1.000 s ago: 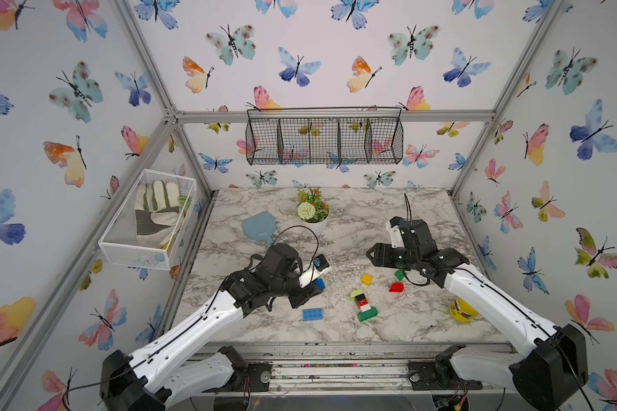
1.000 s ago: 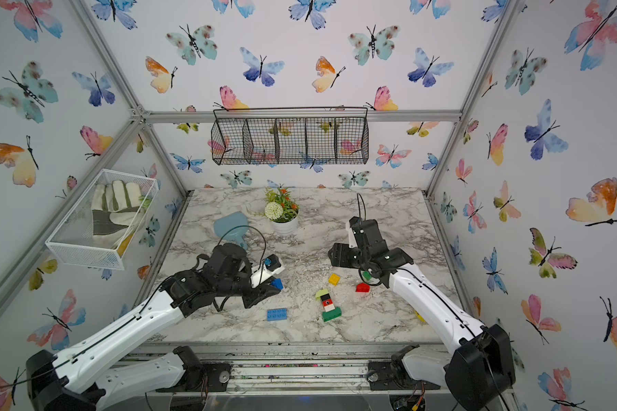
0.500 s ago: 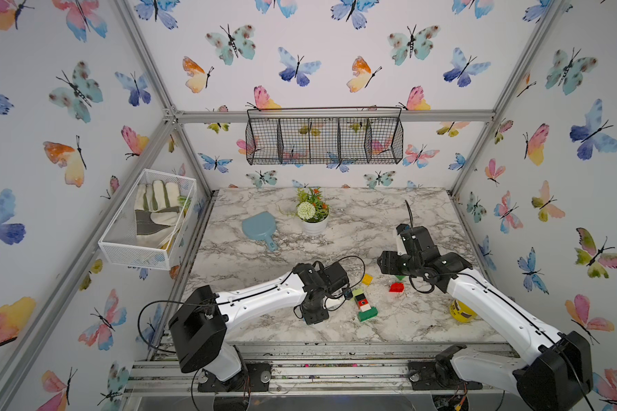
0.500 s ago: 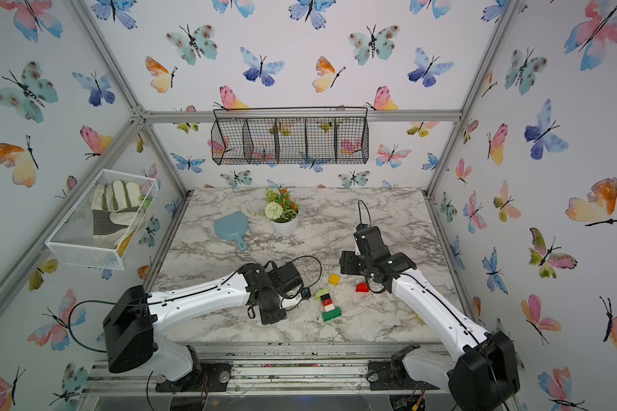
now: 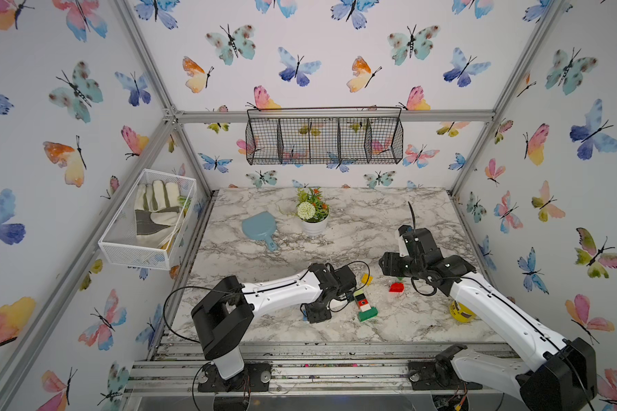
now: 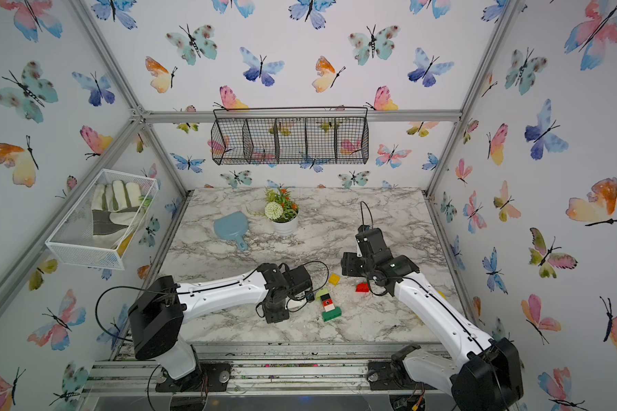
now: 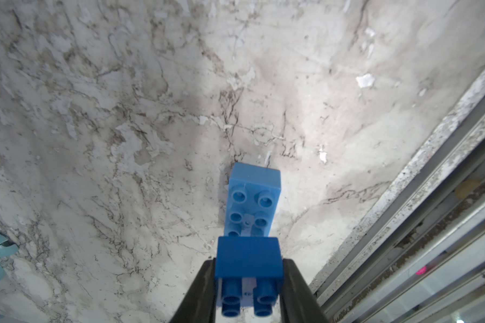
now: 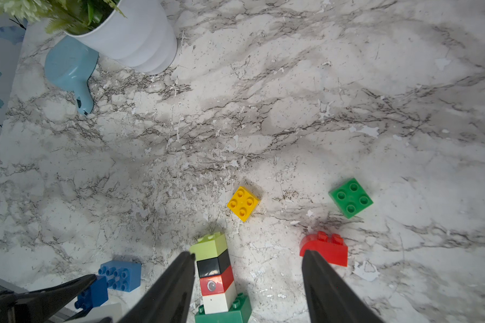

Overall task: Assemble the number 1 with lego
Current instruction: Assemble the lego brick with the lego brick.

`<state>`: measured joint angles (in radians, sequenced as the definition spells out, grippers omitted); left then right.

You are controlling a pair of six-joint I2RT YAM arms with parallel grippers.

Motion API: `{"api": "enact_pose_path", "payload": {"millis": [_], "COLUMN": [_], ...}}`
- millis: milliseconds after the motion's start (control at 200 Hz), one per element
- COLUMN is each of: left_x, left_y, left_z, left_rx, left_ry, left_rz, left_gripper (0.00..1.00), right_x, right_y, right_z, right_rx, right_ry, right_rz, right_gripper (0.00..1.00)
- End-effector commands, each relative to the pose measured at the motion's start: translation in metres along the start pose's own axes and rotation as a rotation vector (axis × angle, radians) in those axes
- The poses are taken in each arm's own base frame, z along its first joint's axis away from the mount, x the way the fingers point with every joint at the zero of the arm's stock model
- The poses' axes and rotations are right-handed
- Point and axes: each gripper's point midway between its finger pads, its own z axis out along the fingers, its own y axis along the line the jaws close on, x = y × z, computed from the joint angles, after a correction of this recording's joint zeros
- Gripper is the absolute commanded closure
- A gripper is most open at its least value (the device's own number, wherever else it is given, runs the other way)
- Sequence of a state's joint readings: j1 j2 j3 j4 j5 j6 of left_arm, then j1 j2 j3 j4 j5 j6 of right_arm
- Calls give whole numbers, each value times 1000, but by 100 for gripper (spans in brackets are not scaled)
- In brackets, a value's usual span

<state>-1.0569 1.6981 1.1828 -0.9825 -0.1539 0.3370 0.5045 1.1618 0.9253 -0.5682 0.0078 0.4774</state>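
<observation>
left gripper (image 7: 248, 268): clamped on a dark blue square brick (image 7: 248, 258), right by one end of the light blue long brick (image 7: 254, 195) near the front rail (image 7: 431, 218) | right gripper (image 8: 247, 253): jaws apart over the lying brick stack (image 8: 216, 276) | tip: imo square up the studs first, then push straight down

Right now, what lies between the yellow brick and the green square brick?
Nothing: the right wrist view shows only bare marble table between the yellow brick and the green square brick.

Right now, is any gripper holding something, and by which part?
The left gripper is shut on a dark blue brick, pinched by its two opposite side walls. The right gripper is open and holds nothing.
</observation>
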Motion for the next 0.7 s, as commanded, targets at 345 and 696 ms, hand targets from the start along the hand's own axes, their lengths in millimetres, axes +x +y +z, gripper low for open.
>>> {"api": "enact_pose_path", "payload": {"millis": [345,696], "left_x": [3,4], "left_y": [2,-3], "left_z": [17,28], "left_rx": [22,56], "left_ry": [15,39], "left_rz": [15,35], "left_gripper": [75,76], "right_x": [8,8], "right_y": [-1,0], "right_z": [3,3], "right_rx": [-10,-17], "right_ry": [26,25], "right_rz": [12,17], "right_gripper": [34,34]}}
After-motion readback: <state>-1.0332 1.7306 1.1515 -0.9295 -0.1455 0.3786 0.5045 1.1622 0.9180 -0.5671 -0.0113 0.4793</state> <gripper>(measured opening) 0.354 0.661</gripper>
